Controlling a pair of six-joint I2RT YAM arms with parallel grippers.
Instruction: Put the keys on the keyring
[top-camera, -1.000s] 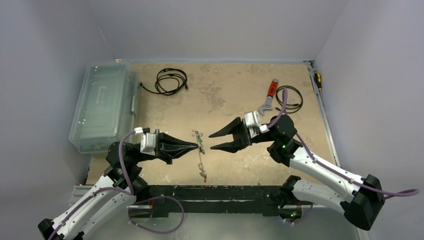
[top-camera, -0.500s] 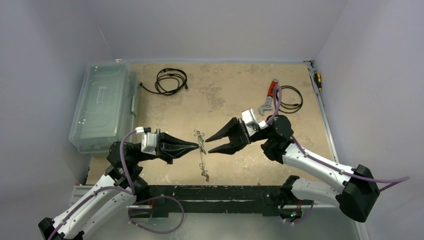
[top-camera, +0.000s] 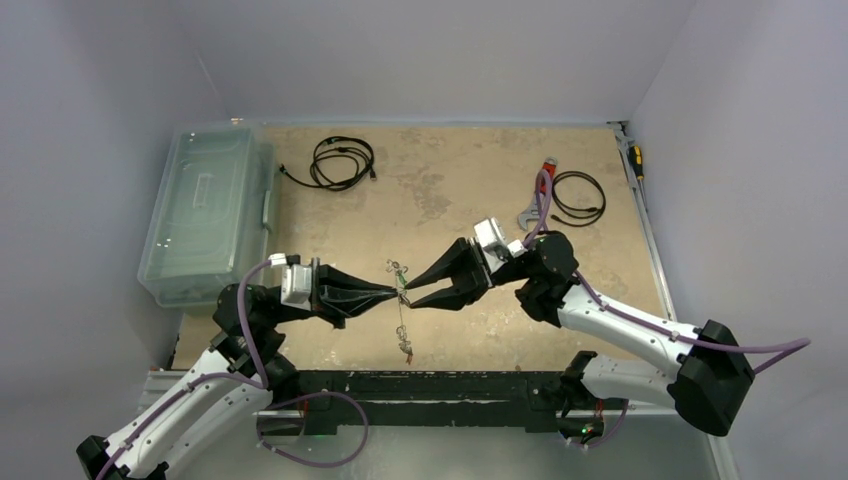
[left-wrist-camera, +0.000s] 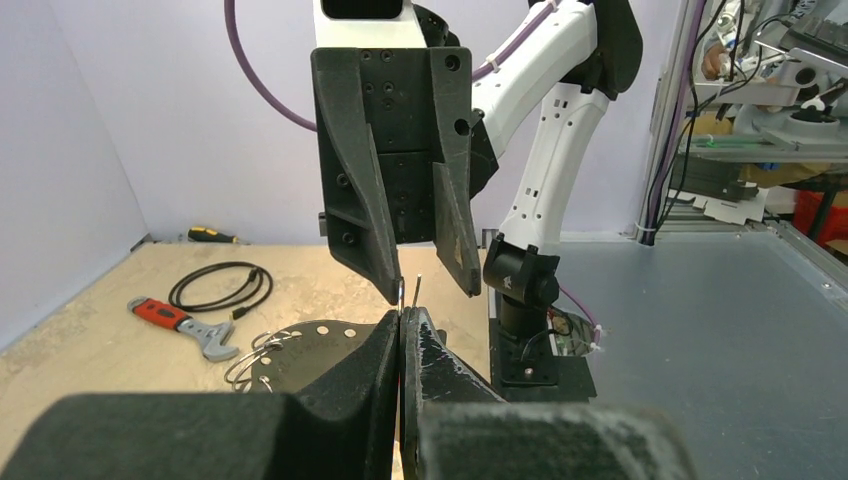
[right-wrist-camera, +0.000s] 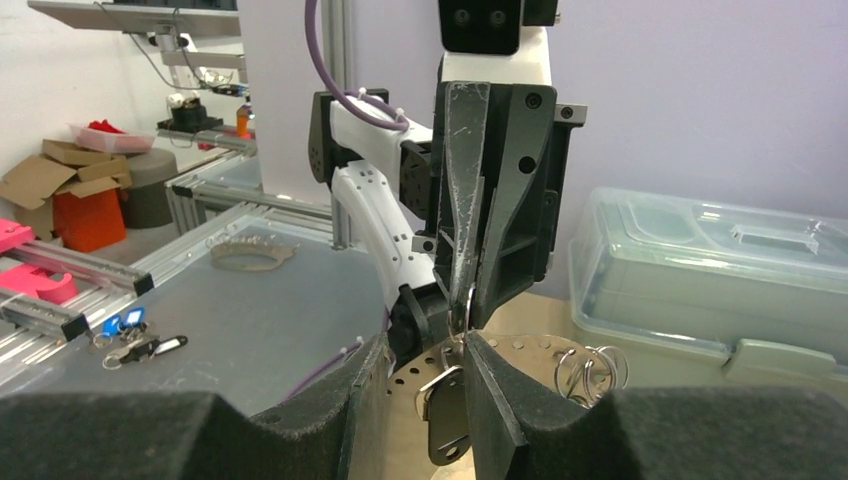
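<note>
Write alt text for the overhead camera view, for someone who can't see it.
Two robot arms meet tip to tip above the table: the left fingers are shut on a thin keyring seen edge-on, and the right fingers stand apart beside it.

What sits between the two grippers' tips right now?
The keyring, a thin flat plate with holes along its rim. The shut left gripper pinches it, and the right gripper has its jaws apart on either side of it. The top external view shows this best.
</note>
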